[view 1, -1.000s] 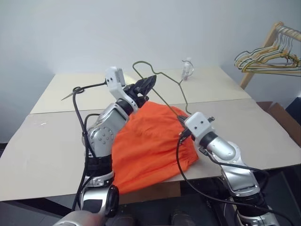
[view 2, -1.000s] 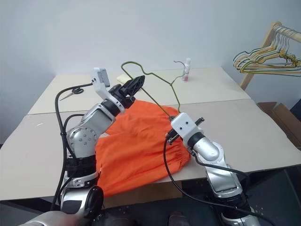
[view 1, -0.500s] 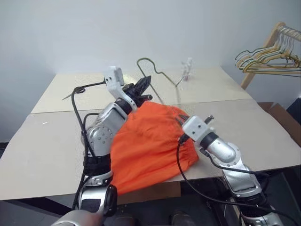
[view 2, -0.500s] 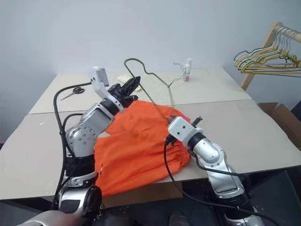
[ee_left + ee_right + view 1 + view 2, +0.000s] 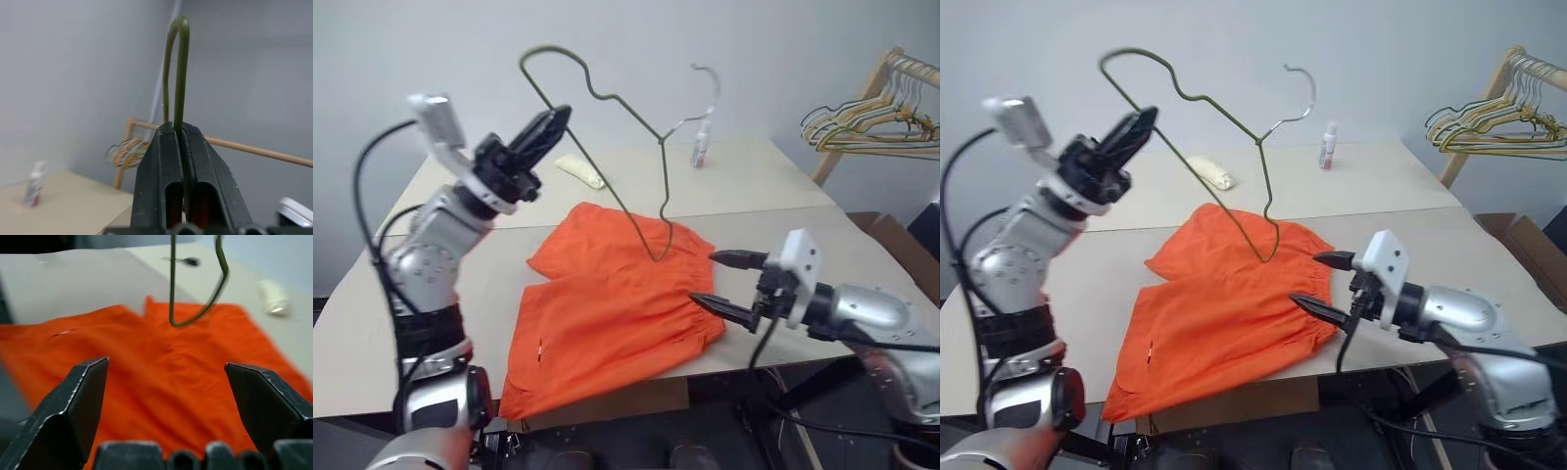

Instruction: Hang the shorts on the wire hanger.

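The wire hanger (image 5: 607, 108) was up in the air above the table (image 5: 862, 264), lifted higher over the shorts (image 5: 617, 294) than it had been a sec earlier; its lower corner hung just over the waistband side of the fabric, hook tilted toward the back wall. The left gripper (image 5: 540, 135) had clamped shut on the wire at one shoulder bend, after holding it more loosely a moment before, and had carried it up and toward the robot's left. The right gripper (image 5: 729, 282), closed at the fabric's edge a sec ago, stood w/ fingers wide apart, drawn back off the near-right edge of the shorts and holding nothing. The shorts lay flat and spread on the table, orange, w/ one end draping over the front edge. Judgement: hanger secured in one hand, other hand freed, so the next step was probably to grab the shorts and feed them over the wire; nothing hung yet. In the bkgd: a small bottle (image 5: 701, 147), a pale roll (image 5: 579, 170), and a rack of spare hangers (image 5: 871, 117) to the right.
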